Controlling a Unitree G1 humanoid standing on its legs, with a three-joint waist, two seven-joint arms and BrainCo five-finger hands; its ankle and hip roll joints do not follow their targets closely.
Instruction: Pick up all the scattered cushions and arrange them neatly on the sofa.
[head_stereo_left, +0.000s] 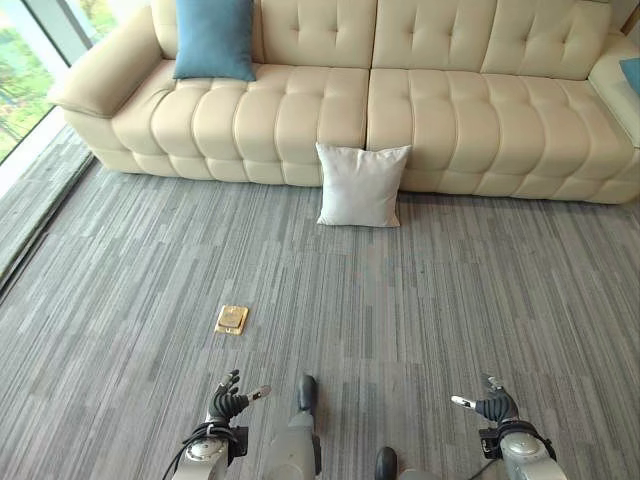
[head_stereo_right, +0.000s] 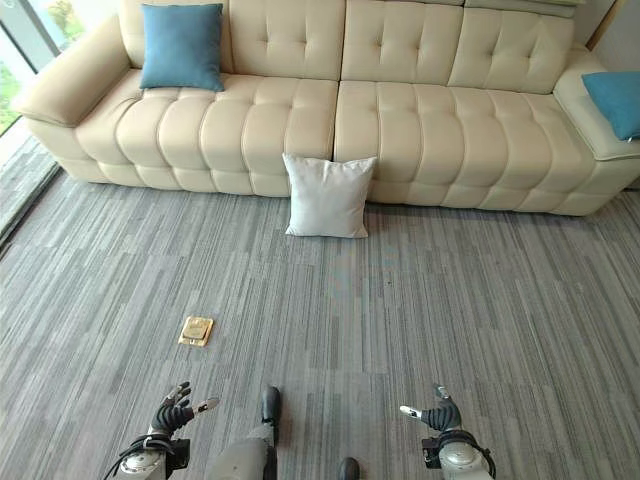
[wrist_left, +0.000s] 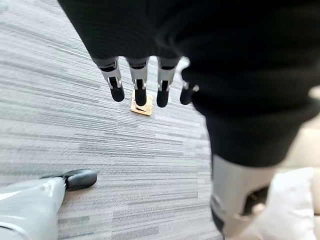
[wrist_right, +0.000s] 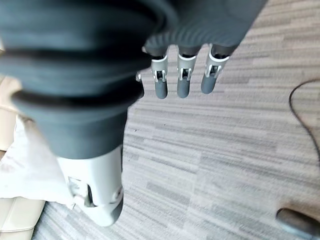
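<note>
Both hands empty, fingers straight and relaxed: left hand (head_stereo_left: 226, 404), right hand (head_stereo_left: 494, 406), low over the grey carpet (head_stereo_left: 450, 300). White cushion (head_stereo_left: 360, 185) stands upright on the carpet, leaning on the cream sofa (head_stereo_left: 420, 110) front edge at mid-length. Blue cushion (head_stereo_left: 215, 38) upright against the backrest, left end. Right eye view adds a second blue cushion (head_stereo_right: 612, 100) on the sofa's right end. Brass floor plate (head_stereo_left: 231, 320) on the carpet.

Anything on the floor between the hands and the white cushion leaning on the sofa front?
Nothing visible blocks it. The white cushion stands on the carpet against the sofa, with bare carpet between it and the left hand and right hand. A small brass floor plate lies flat, off towards the left.
</note>
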